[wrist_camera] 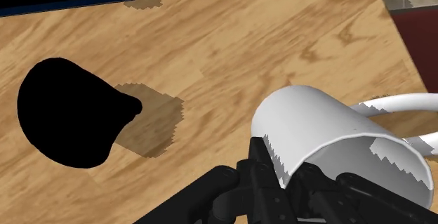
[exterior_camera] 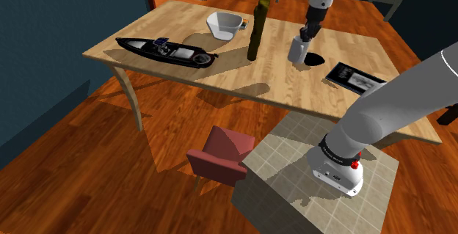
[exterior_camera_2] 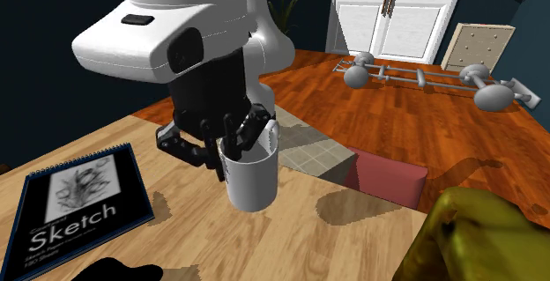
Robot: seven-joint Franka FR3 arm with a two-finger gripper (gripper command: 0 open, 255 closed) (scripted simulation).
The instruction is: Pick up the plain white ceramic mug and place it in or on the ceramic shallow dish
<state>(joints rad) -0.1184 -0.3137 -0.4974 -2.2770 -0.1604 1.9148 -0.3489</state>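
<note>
Shoulder view: all-black two-finger gripper [exterior_camera: 302, 38] pinches the rim of the plain white cylindrical mug [exterior_camera: 297, 50], one finger inside and one outside. The mug hangs tilted over the light wooden table [exterior_camera: 183, 67], just beside a flat black blob [exterior_camera: 315, 59]. The white deep bowl [exterior_camera: 224, 24] looks empty and sits well apart, past the tall olive bottle [exterior_camera: 257, 28]. Black-covered sketch pad [exterior_camera_2: 75, 204] near the mug. Reddish plank floor [exterior_camera: 81, 163], dark blue walls [exterior_camera: 44, 42].
</note>
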